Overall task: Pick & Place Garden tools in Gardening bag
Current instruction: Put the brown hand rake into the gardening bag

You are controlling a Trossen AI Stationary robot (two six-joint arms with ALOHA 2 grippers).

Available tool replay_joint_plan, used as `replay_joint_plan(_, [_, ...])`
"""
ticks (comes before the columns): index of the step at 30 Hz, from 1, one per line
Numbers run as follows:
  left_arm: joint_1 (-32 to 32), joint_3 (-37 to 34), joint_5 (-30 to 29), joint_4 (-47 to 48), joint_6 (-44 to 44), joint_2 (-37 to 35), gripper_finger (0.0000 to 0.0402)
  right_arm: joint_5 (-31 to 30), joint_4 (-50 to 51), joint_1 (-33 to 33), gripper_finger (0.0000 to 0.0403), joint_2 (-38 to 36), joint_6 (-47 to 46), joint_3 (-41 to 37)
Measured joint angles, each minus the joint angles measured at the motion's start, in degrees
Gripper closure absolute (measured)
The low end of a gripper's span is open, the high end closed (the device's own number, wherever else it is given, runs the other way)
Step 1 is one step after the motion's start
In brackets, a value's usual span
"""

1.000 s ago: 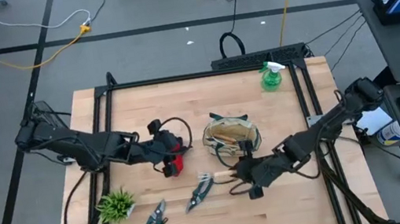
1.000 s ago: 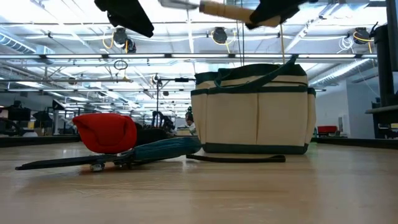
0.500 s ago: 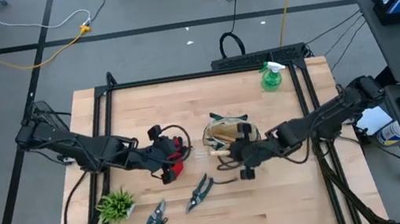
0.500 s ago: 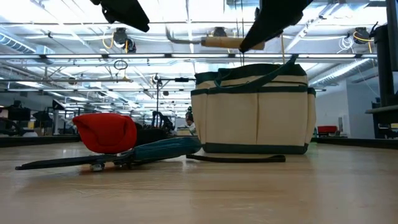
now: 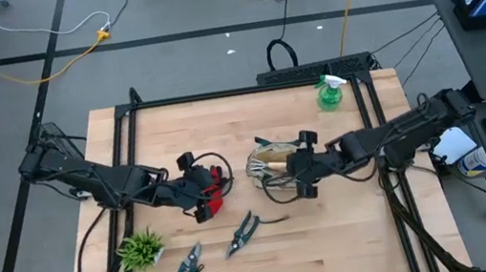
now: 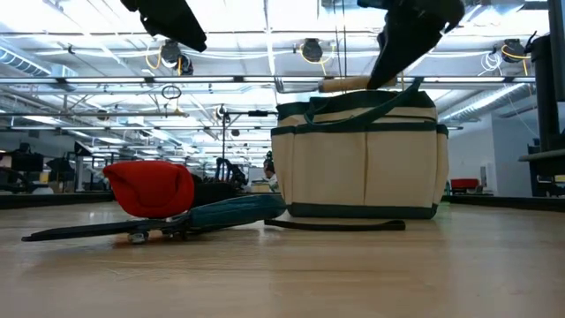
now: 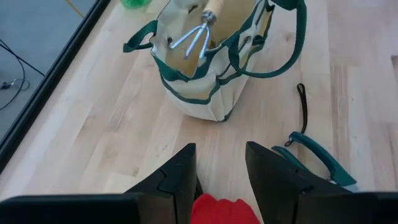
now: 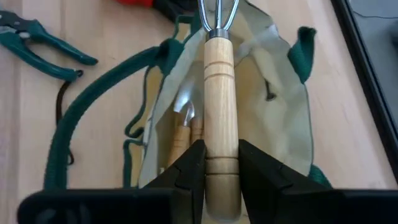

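- Plant tuft (image 5: 141, 249) sits near-left on the table (image 5: 356, 245); it is not a tool, so leave it there.
- Two shears (image 5: 187, 268) (image 5: 241, 234) lie near centre, still to be picked.
- Left gripper (image 5: 205, 192) hovers over the red glove (image 6: 152, 188), fingers (image 7: 177, 180) apart and holding nothing. Keep it clear of the bag while the other arm works.
- Bag (image 6: 360, 159) stands mid-table, mouth up, with tools already inside.
- Right gripper (image 8: 216, 167) is right over the bag's mouth, fingers clamped on the wooden handle of a hand rake (image 8: 219, 93), which lies level with its tines pointing left.
- To do it well, I judge: tip the tines down into the opening, steer clear of the green handles (image 8: 81, 118), and lower before letting go so nothing catches the rim.
- Spray bottle (image 5: 328, 92) waits at the far right.
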State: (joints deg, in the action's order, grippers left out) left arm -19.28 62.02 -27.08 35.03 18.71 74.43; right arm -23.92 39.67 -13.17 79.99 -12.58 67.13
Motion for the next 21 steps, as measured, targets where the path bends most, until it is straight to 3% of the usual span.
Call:
replay_joint_plan(18, [0.02, 0.00, 0.01, 0.00, 0.27, 0.00, 0.0257, 0.00, 5.67, 1.64, 0.0335, 0.02, -0.07, 0.00])
replay_joint_plan(21, [0.00, 0.00, 0.01, -0.02, 0.25, 0.00, 0.0257, 0.04, 5.09, 1.62, 0.0330, 0.46, 3.36, -1.10])
